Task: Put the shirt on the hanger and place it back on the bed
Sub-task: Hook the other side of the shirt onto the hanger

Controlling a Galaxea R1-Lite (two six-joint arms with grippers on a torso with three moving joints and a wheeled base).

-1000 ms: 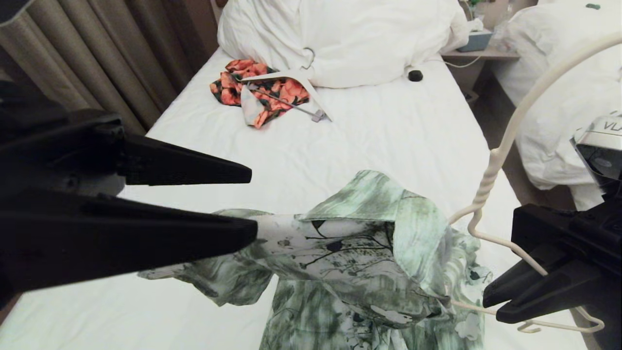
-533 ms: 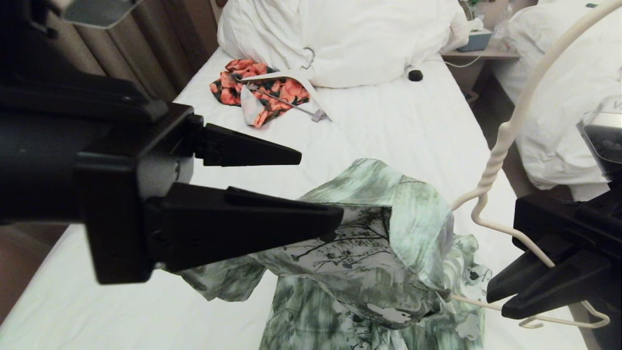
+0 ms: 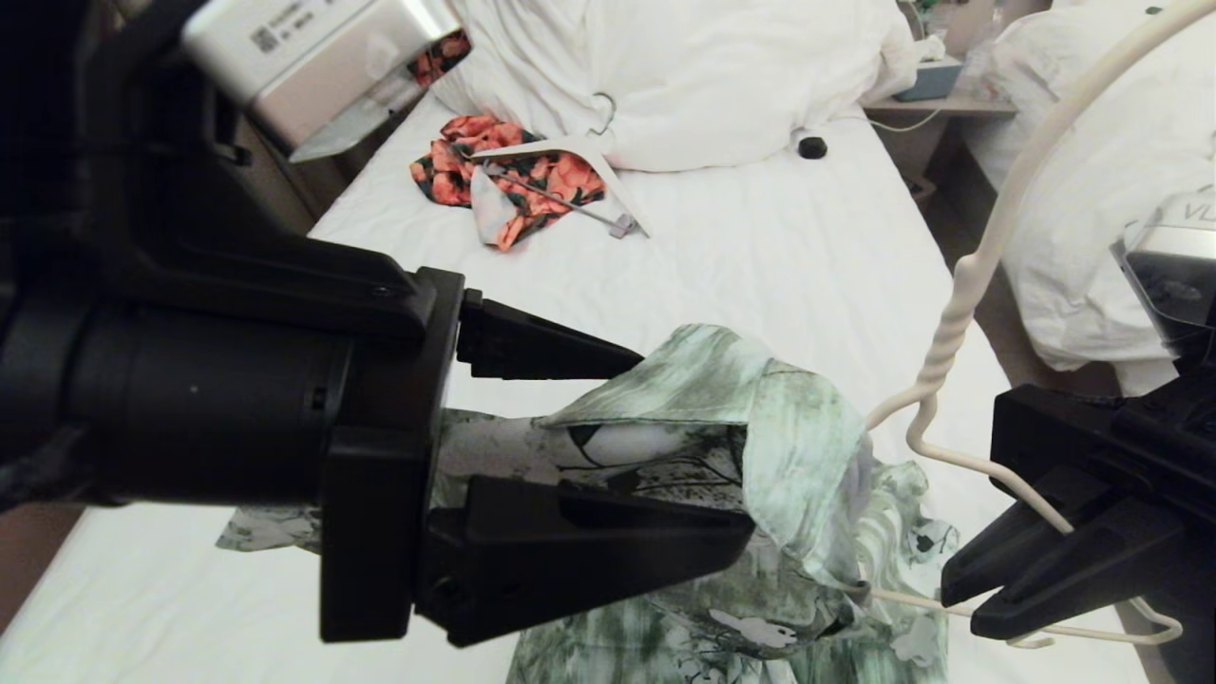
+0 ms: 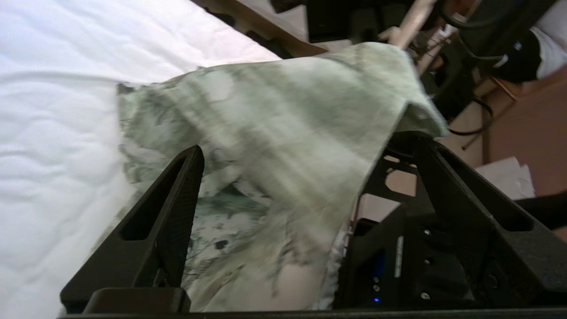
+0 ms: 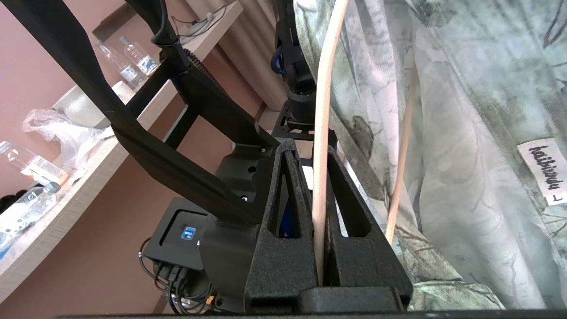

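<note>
The green-and-white shirt (image 3: 760,456) hangs bunched over the near end of the bed (image 3: 760,247), partly threaded on the cream hanger (image 3: 959,313). My right gripper (image 3: 959,598) is shut on the hanger's upper, sloping wire at the right; the rod (image 5: 325,88) runs between its closed fingers (image 5: 310,148), with shirt fabric (image 5: 465,133) beside it. My left gripper (image 3: 696,454) fills the left foreground, open wide, its two fingers straddling the collar area. In the left wrist view the fabric (image 4: 274,115) lies across the gap (image 4: 308,146) and drapes over one fingertip.
An orange-and-black floral garment (image 3: 513,180) with a thick white hanger (image 3: 570,152) lies near the pillows (image 3: 684,66). A small black object (image 3: 812,147) sits on the sheet. A nightstand (image 3: 936,100) and another bed (image 3: 1111,142) are at the right.
My left arm has swung rightward, its open fingers now around the shirt's collar. The collar has shifted a little. The right gripper with the hanger has barely moved.
</note>
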